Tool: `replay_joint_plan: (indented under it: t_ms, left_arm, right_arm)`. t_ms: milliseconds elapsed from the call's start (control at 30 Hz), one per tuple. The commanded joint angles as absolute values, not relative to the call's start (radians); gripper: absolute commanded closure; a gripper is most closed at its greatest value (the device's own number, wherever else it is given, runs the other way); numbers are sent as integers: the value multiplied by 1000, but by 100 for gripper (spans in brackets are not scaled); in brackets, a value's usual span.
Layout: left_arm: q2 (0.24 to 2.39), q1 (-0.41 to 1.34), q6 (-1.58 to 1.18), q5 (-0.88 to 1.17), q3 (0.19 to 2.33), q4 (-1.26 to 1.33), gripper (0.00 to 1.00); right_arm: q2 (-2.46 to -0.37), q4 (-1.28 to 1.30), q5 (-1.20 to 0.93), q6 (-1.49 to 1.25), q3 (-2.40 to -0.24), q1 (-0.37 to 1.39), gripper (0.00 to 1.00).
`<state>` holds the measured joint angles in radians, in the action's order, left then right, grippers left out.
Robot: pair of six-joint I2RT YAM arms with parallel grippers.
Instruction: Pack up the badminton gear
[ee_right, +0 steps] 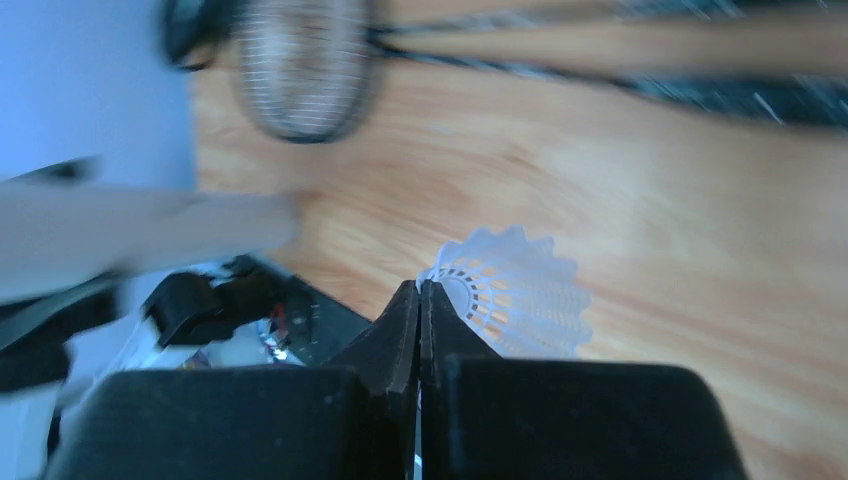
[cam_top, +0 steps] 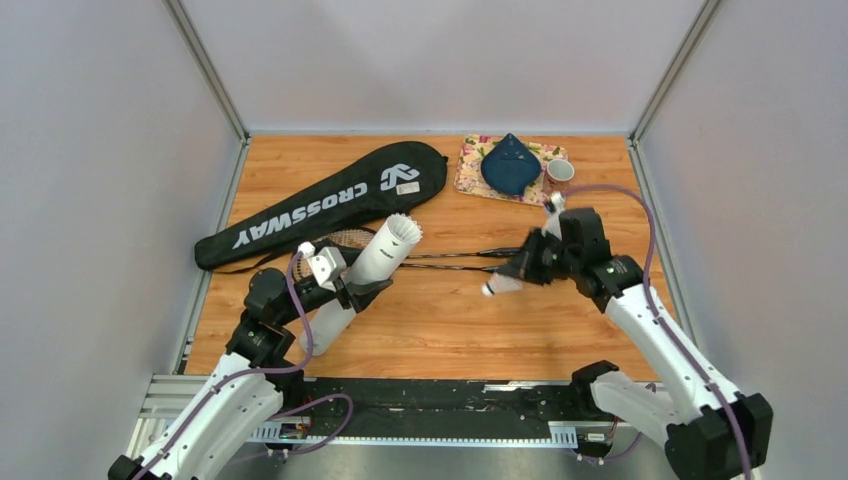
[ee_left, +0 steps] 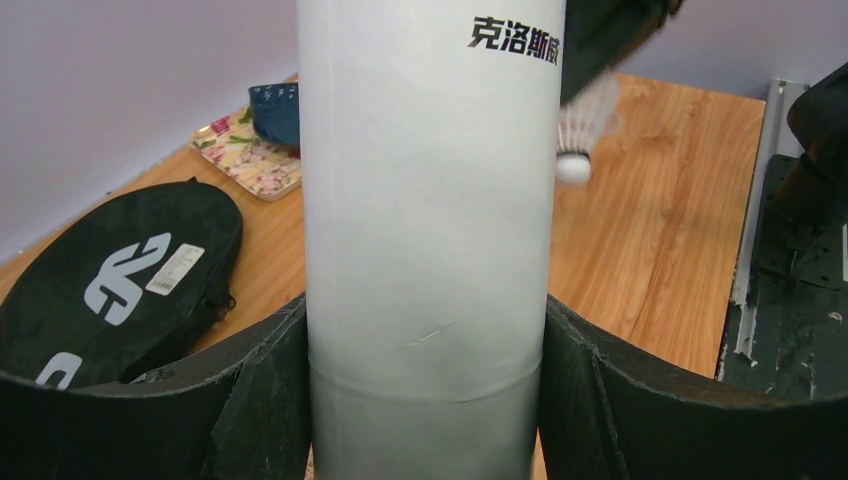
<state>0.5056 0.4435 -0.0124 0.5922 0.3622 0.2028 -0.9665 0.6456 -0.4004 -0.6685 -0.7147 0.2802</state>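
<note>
The right gripper (cam_top: 528,266) has its jaws pressed together, apparently nipping the skirt rim of a shuttlecock (cam_top: 500,286) above the bench (cam_top: 450,330). The shuttlecock is featherlight and crushable, so a light pinch suits it. The left gripper (cam_top: 347,290) clamps its jaws around the middle of the stiff, smooth, tilted tube (cam_top: 378,258).
</note>
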Motion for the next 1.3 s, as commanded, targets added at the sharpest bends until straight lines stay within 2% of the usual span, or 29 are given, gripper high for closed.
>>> replay_joint_plan:
  t_ms: [0, 67, 167, 400, 633, 800, 833, 867, 967, 1067, 1267]
  left_arm:
    - [518, 445, -23, 641, 383, 239, 84]
    - [523, 446, -20, 649, 385, 235, 84]
    - [528, 446, -15, 657, 387, 227, 84]
    - [535, 446, -8, 661, 390, 218, 84]
    - [537, 445, -8, 663, 393, 218, 84]
    - [529, 445, -9, 661, 388, 224, 84]
    - [529, 445, -8, 658, 390, 224, 84]
    - [529, 446, -8, 658, 390, 224, 84]
    - [529, 446, -9, 660, 388, 225, 84]
    - [525, 445, -11, 658, 388, 225, 84]
    - [515, 446, -14, 652, 385, 232, 84]
  right_arm:
    - [-983, 468, -355, -571, -1092, 542, 100]
    - [-1043, 575, -263, -514, -1289, 595, 100]
    - [-1123, 600, -276, -496, -1446, 632, 100]
    - [-1268, 620, -339, -472, -1653, 718, 100]
    - [-1367, 655, -339, -459, -1684, 798, 100]
    - [-1397, 572, -457, -524, -1634, 808, 100]
    - [-1397, 513, -483, -546, -1620, 808, 98]
    - [-1397, 474, -552, -601, -1586, 808, 78]
    - [-1397, 330, -647, -716, -1522, 807, 43]
    - [-1387, 223, -670, -779, -1468, 807, 33]
    - [-1382, 58, -696, -931, -1336, 807, 32]
